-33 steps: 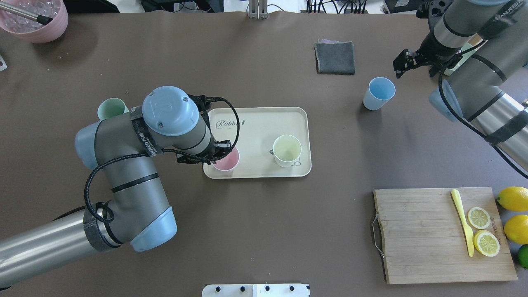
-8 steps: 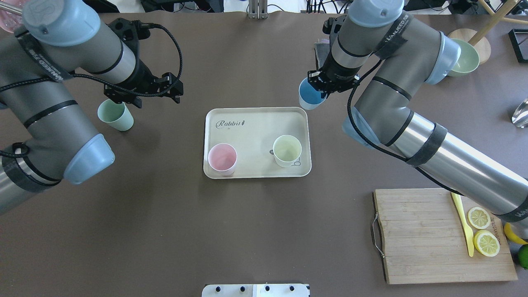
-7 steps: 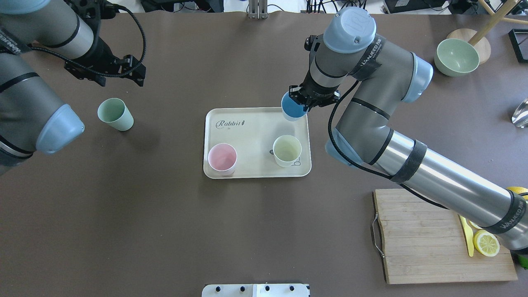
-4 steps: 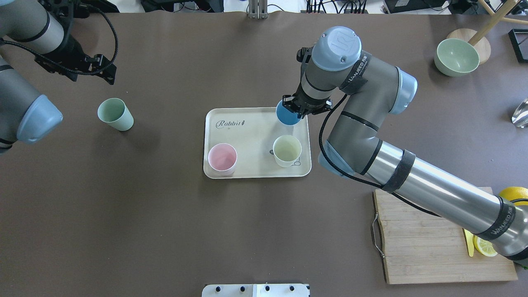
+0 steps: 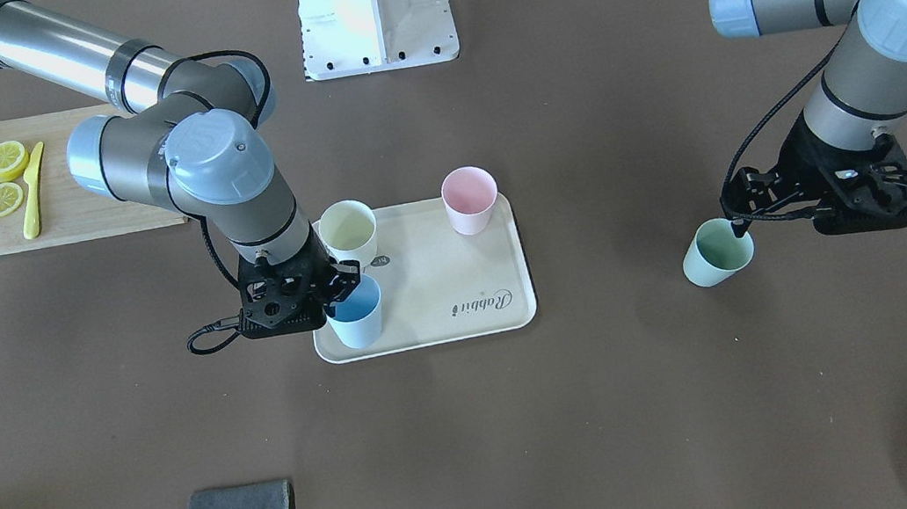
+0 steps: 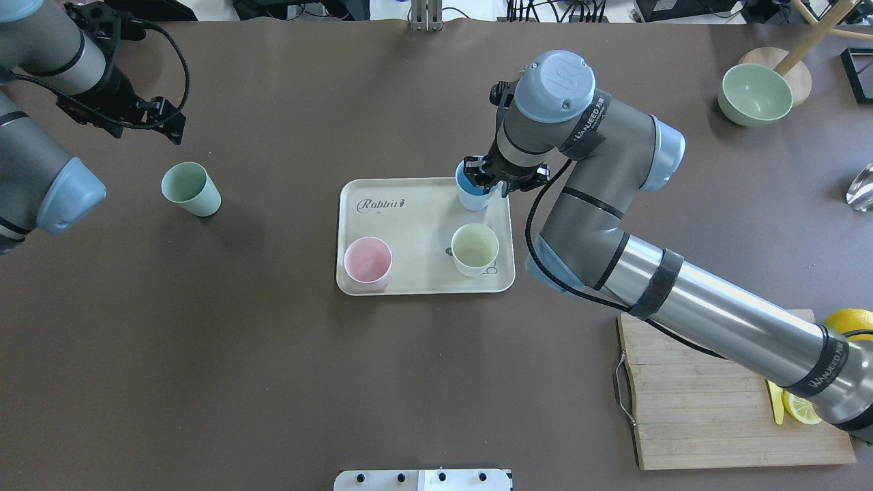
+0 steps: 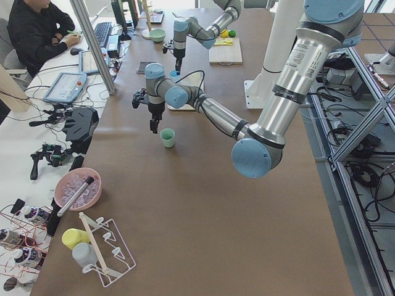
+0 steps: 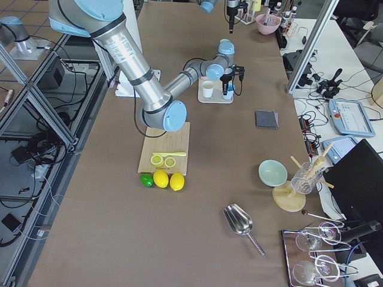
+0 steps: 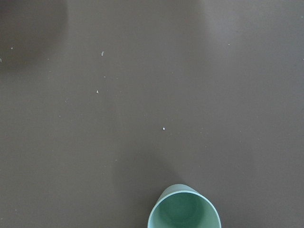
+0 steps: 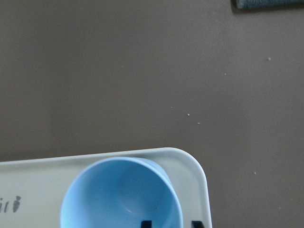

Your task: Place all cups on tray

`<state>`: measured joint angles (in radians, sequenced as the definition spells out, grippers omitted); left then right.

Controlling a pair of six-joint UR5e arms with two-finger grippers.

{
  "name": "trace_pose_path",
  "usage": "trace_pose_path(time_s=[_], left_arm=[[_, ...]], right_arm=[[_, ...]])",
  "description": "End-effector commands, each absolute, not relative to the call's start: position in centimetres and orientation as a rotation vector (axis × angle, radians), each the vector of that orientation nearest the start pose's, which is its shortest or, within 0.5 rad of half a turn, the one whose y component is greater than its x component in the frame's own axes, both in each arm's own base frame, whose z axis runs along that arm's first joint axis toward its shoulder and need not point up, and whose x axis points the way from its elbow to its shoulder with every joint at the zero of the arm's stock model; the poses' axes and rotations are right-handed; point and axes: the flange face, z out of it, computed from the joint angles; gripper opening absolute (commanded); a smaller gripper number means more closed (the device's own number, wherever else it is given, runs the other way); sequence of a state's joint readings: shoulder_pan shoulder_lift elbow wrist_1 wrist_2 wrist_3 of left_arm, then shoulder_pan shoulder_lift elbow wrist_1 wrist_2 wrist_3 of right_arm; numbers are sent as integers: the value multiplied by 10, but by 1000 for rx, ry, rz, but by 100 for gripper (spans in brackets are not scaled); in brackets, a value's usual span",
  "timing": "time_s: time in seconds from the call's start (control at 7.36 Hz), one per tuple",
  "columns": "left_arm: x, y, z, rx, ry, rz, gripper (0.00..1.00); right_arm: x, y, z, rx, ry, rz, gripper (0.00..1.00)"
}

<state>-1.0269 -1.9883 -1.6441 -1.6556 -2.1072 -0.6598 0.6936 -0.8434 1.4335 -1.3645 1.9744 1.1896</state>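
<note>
1. The table (image 6: 273, 382) is a brown surface that carries every item below.
2. The right arm (image 6: 689, 310) reaches in from the robot's right to the far right corner of the tray.
3. The left arm (image 6: 24, 146) stands over the far left part of the table.
4. The wooden cutting board (image 6: 696, 402) lies near the robot's right, well apart from the tray. It carries lemon slices (image 5: 6, 160) and a yellow knife (image 5: 33, 191).
5. The tray (image 6: 416, 225) lies flat at mid-table, with its "Rabbit" lettering at the far left corner.
6. The right gripper (image 6: 485, 181) sits at the rim of the light blue cup (image 6: 470, 198). One finger is inside the wall and one outside. Whether they press the wall cannot be told.
7. The left gripper (image 6: 146, 125) has its fingers apart and empty. It hangs beyond the mint green cup (image 6: 191, 189), near it but not around it.
8. The light blue cup is upright in the tray's far right corner.
9. The pale yellow cup (image 6: 475, 248) is upright in the near right corner.
10. The pink cup (image 6: 368, 260) is upright in the near left corner.
11. The mint green cup is upright on the table, well left of the tray.
</note>
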Motion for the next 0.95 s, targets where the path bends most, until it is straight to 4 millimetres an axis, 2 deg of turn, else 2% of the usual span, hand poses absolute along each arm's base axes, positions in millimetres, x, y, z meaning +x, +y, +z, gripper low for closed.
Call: trace_pose_path(time_s=[0.0,0.27,0.41,0.68,0.82], left_arm=[[279,-610,416,187,763,53,98],[279,-595,439,179,768,47,98],[280,-592,434,191,796,20,98],[314,-569,441,167,814,30,98],[322,-566,444,159,813,44,97]], right_arm=[[-498,-557,241,60,-892,166,100],[-469,-574,235,30,-927,182,100],[-451,-583,234,22,-940,197,100],[-410,-594,220,-15,-946,220,100],[-392,-597,215,-32,-949,234,100]])
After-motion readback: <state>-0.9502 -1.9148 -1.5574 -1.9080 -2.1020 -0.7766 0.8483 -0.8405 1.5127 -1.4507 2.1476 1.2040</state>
